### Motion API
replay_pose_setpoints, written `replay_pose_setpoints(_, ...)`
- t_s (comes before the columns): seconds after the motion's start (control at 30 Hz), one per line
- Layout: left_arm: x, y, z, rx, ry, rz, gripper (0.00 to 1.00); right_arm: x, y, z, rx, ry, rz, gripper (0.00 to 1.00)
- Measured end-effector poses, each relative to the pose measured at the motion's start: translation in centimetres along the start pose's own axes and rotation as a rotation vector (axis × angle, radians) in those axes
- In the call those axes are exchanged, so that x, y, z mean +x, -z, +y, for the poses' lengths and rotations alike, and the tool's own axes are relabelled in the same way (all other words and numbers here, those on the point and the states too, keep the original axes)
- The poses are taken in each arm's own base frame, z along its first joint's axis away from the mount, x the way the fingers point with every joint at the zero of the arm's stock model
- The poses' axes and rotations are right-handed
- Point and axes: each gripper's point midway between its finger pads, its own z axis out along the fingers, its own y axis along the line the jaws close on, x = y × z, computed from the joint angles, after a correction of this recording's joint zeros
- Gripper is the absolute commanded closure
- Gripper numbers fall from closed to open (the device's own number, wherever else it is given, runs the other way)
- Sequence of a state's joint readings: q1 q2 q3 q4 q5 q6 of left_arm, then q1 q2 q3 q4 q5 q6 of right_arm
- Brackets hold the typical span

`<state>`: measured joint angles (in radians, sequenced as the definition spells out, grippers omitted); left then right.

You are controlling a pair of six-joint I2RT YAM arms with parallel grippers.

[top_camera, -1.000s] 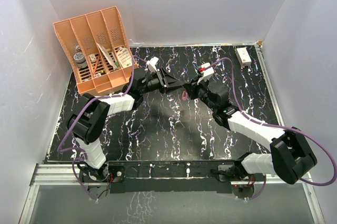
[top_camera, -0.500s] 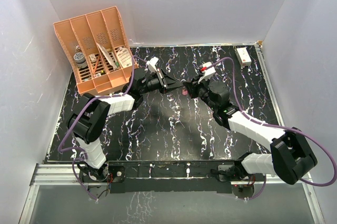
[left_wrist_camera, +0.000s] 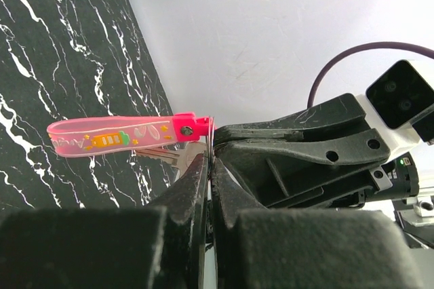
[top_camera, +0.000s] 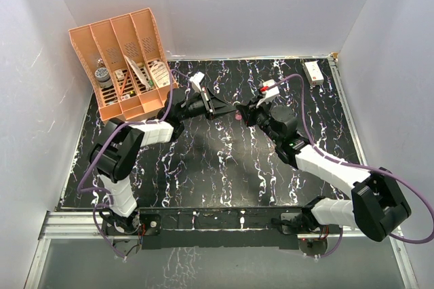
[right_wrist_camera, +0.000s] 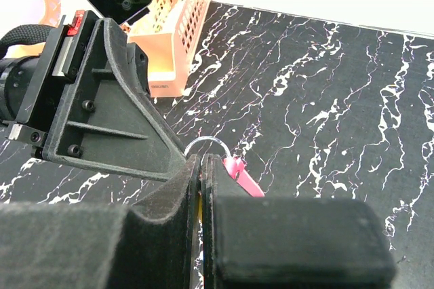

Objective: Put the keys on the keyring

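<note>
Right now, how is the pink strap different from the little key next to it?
The pink see-through plastic strap is longer; the small pale metal key shows only a short bit, and the rest is hidden. The strap has little pictures inside it; the key is plain. The strap sits higher in the left wrist view, with the key just under it. Both point the same way, close together.
</note>
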<state>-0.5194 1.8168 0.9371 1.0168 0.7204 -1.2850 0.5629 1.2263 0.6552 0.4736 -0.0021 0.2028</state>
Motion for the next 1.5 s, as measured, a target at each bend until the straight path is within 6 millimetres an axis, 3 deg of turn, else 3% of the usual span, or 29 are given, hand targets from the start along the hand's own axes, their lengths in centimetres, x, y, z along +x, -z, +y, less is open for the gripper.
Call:
replay_pose_setpoints(0.37,1.1,0.1,0.2,0.073,0.037,0.077,1.0,0.5,0.4,-0.3,0.004,0.041,0.019,1.0)
replay_pose_setpoints(0.97,2.0,0.8,-1.1,0.118,0.022,0.183,1.0,-0.4,0.7,-0.5,-0.065,0.169,-0.023,1.0)
replay_pose_setpoints(1.13,2.6,1.1,-2.0,0.167,0.014,0.23,1.0,0.1,0.9,-1.4,-0.067,0.212,-0.038,1.0)
replay_pose_setpoints(1.37,3.1,1.0,-1.0,0.17,0.064,0.264,1.0,-0.2,0.7,-0.9,-0.112,0.239,-0.059,1.0)
replay_pose_setpoints(1.5,2.9,1.0,-0.7,0.156,0.046,0.255,0.76,-0.1,0.7,-0.8,-0.115,0.235,-0.058,1.0)
